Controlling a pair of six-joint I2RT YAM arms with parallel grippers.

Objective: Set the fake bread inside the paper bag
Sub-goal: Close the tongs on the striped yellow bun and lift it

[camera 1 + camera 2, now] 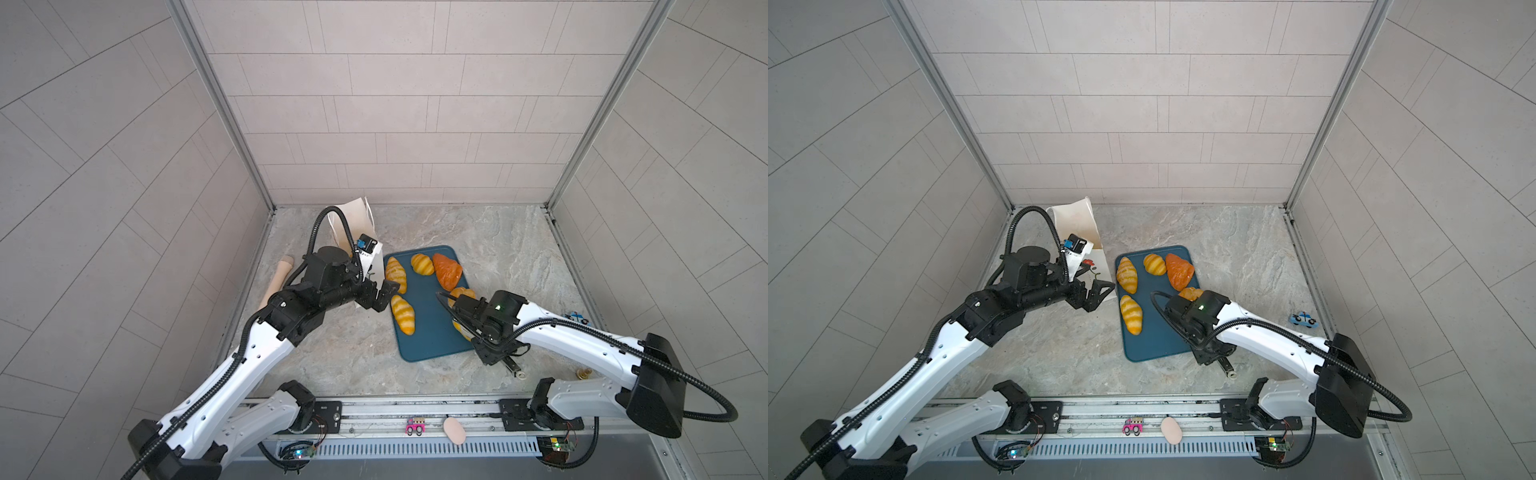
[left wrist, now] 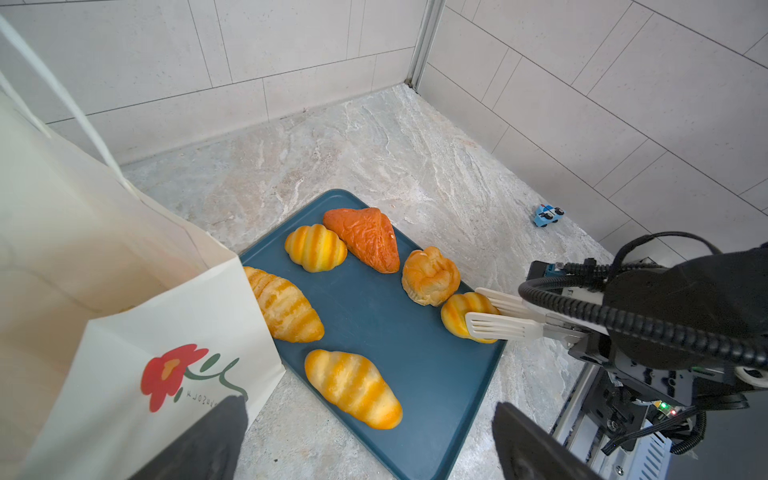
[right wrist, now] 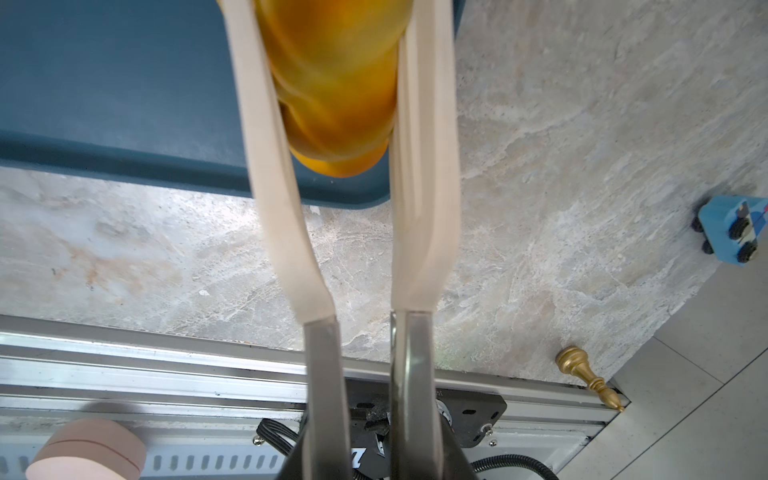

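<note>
Paper bag: red flower, lettering illegible. Left gripper jaws apart. Wrist views only: right gripper apparently clamped on striped roll.

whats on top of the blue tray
Six fake breads on the tray: two long croissants, a small striped roll, an orange-brown loaf, a puffy bun, and a yellow roll gripped by the right gripper. The paper bag covers one croissant's end.

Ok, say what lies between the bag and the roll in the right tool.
Two striped croissants on the blue tray, seen in the left wrist view.
</note>
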